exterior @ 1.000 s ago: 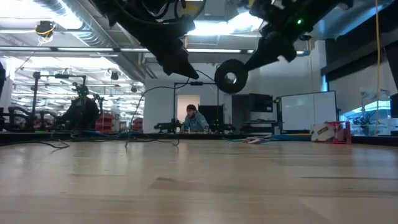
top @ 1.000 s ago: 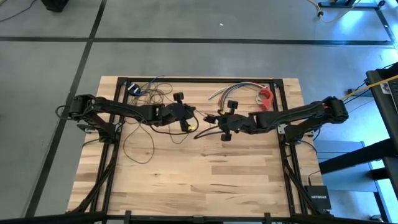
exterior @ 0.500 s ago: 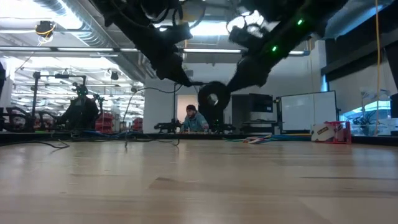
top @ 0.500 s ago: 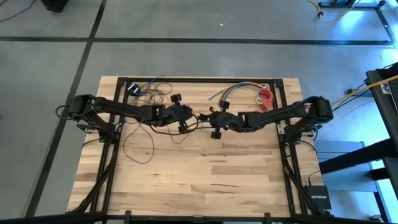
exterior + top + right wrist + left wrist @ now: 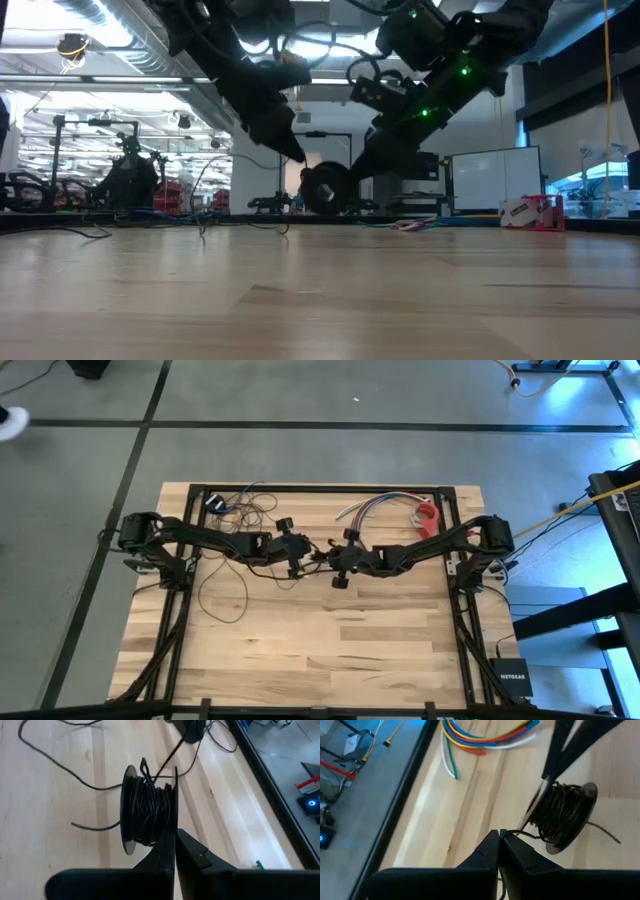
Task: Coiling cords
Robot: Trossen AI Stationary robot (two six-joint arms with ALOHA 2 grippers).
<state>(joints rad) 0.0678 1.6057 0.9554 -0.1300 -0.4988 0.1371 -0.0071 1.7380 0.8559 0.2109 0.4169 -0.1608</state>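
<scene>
Gripping one spool (image 5: 148,807): right gripper (image 5: 175,836); left gripper (image 5: 499,836) clamps one cord (image 5: 527,834).

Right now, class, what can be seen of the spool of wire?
The spool is a small dark reel with two round flanges, wound untidily with thin dark wire. It hangs above the table's middle, clamped in the shut jaws of the right gripper. A strand runs to the left gripper, pinched there. Loose wire trails across the wood.
</scene>
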